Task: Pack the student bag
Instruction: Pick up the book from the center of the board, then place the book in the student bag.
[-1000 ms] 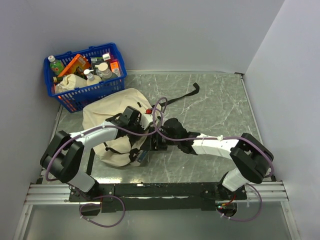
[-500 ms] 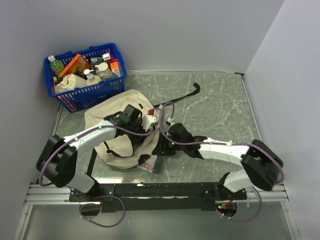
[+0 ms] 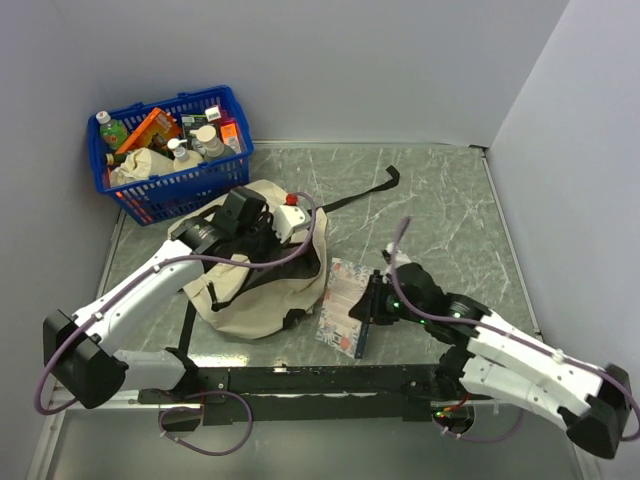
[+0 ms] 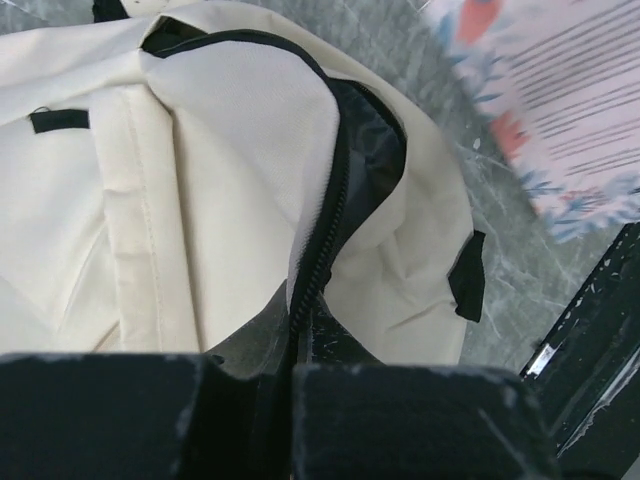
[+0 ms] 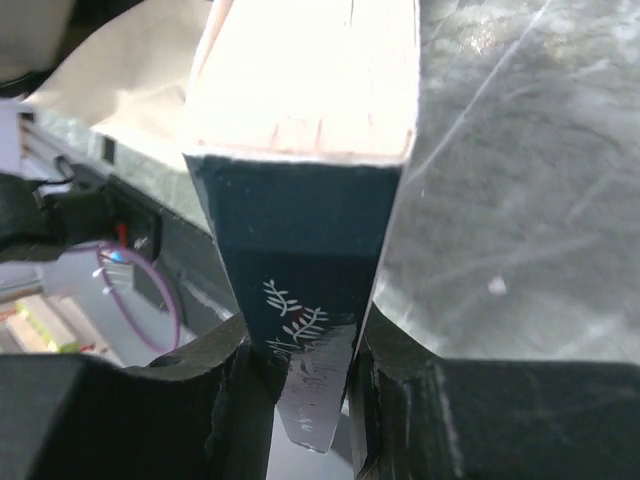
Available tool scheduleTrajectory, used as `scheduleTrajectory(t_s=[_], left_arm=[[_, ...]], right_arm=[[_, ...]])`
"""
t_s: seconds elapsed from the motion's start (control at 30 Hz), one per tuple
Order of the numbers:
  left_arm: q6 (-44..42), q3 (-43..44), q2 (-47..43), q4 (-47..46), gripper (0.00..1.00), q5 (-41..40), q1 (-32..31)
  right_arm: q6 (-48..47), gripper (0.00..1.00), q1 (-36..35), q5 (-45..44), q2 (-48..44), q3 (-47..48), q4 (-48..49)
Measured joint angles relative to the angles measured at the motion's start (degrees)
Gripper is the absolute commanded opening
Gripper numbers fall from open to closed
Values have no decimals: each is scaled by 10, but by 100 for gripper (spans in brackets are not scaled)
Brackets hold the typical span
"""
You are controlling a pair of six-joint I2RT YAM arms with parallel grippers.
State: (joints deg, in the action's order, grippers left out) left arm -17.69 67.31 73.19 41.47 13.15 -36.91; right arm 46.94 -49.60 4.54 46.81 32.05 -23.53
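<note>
Flanking the student bag (image 3: 250, 305): blue basket (image 3: 185, 185) (full), book (image 3: 340, 300).

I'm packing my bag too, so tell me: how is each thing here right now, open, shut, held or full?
student bag: unzipped, dark inside showing.
book: outside the bag, clamped at one edge.
left gripper: jaws shut on the bag's zipper edge.
right gripper: jaws shut on the book.
blue basket: filled to the rim.

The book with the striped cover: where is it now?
Top view: the book is held up above the table near its front edge, just right of the cream backpack, its dark spine clamped by the right gripper.
</note>
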Motion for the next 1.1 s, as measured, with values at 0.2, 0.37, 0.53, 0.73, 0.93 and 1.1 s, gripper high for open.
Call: scheduleTrajectory(t_s=[0.2, 0.37, 0.53, 0.73, 0.93, 1.1], left_arm=[[-14, 3, -35, 6, 1, -29, 0], [-31, 13, -98, 1, 1, -60, 0], [-48, 29, -156, -4, 1, -67, 0], [-42, 37, -159, -5, 1, -54, -16], [-36, 37, -142, -16, 1, -54, -46], [-30, 40, -129, -18, 1, -53, -53]], right_arm=[[-3, 14, 0, 12, -96, 11, -55], [0, 12, 0, 69, -48, 19, -5], [11, 11, 8, 143, 46, 31, 90], [34, 11, 19, 266, 120, 38, 263], [63, 10, 23, 365, 196, 38, 411], [115, 7, 31, 426, 346, 47, 556]])
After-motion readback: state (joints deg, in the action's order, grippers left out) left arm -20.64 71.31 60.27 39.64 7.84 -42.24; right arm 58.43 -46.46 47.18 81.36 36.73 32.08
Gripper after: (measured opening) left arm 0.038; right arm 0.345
